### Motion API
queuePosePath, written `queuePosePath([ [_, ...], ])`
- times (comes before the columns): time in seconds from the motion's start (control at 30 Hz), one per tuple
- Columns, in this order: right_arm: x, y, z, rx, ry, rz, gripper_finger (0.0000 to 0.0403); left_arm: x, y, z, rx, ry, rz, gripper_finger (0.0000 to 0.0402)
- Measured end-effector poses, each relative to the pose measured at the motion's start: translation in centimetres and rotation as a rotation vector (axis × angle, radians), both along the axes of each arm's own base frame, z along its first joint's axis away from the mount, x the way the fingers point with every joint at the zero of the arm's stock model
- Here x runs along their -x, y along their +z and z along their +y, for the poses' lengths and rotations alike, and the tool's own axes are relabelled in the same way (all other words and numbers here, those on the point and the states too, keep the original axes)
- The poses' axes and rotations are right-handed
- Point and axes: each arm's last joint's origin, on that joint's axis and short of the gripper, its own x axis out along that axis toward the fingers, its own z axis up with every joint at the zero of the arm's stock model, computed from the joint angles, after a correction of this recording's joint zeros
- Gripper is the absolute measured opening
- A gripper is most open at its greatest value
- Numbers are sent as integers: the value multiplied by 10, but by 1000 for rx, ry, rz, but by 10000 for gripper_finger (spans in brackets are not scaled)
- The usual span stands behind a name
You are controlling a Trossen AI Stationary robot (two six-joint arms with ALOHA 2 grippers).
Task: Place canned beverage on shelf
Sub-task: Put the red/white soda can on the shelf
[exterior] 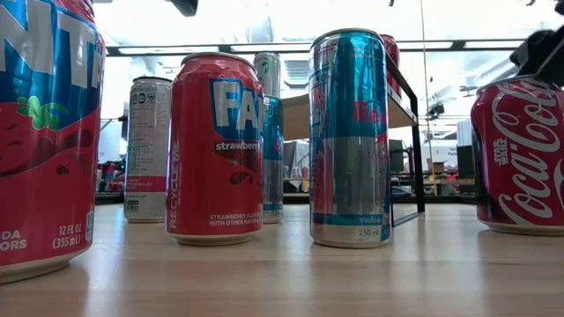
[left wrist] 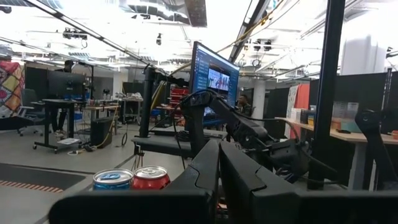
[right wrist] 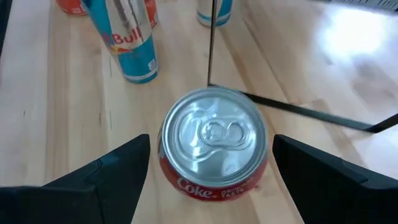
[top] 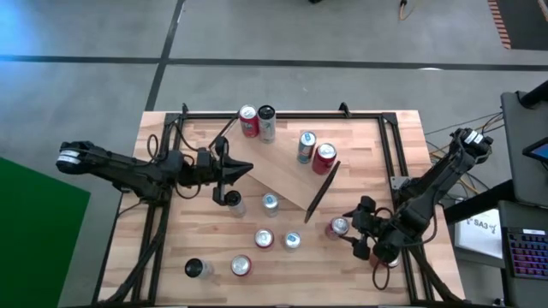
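the right gripper is wide open with the coke can standing right between its fingers, not touching, just in front of the shelf, so it should close gently around the can's middle and lift straight up.

My right wrist camera reads "Coke" on the red can and "Bull" on the blue can. Low down, the Fanta can says "strawberry" and "RECYCLE ME".
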Motion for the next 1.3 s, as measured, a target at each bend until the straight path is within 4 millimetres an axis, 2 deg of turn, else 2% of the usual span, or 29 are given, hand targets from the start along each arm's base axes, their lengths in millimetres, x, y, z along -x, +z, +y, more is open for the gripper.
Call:
queuePosePath([
  [0.4,4,-30,-4,-49,7,-51,327,0,1,0,2,3,-4,0],
  [0.53,4,-33,-5,-51,5,-58,321,0,1,0,3,7,-4,0],
  [0.8,4,-33,-5,-49,13,-66,278,0,1,0,3,7,-4,0],
  [1.3,4,-33,-5,-55,6,-72,276,0,1,0,-3,10,-3,0],
])
